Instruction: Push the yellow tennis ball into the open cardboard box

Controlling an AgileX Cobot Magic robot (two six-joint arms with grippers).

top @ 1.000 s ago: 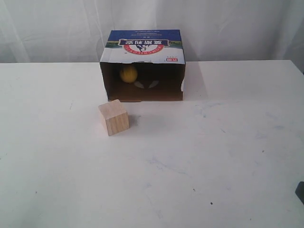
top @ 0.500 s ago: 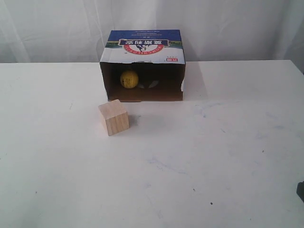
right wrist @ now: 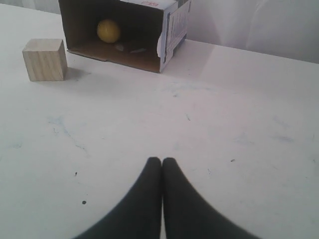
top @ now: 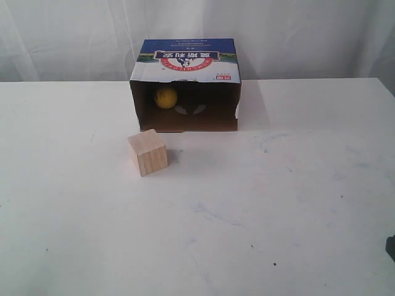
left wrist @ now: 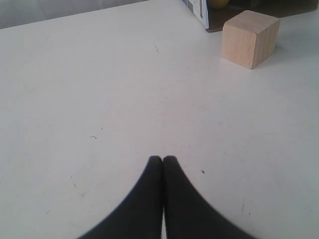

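- We see the left gripper (left wrist: pixel 163 159) with its two dark fingers pressed together tip to tip and nothing between them.
- The right gripper (right wrist: pixel 162 160) is the same: its fingers meet along their length and carry nothing.
- Both grippers are over the white table (top: pixel 278 203), on its near side. Their tips do not touch it.
- Farther out, a pale wooden cube (top: pixel 148 152) stands on the table, left of centre. It is near the left front corner of the open cardboard box (top: pixel 188 55) but not touching it.
- The box sits at the far middle of the table, with its opening facing the near side and its blue-and-white printed panel on top.
- The yellow tennis ball (top: pixel 165 97) is inside the box, in the left part of the dark interior, well apart from both grippers.
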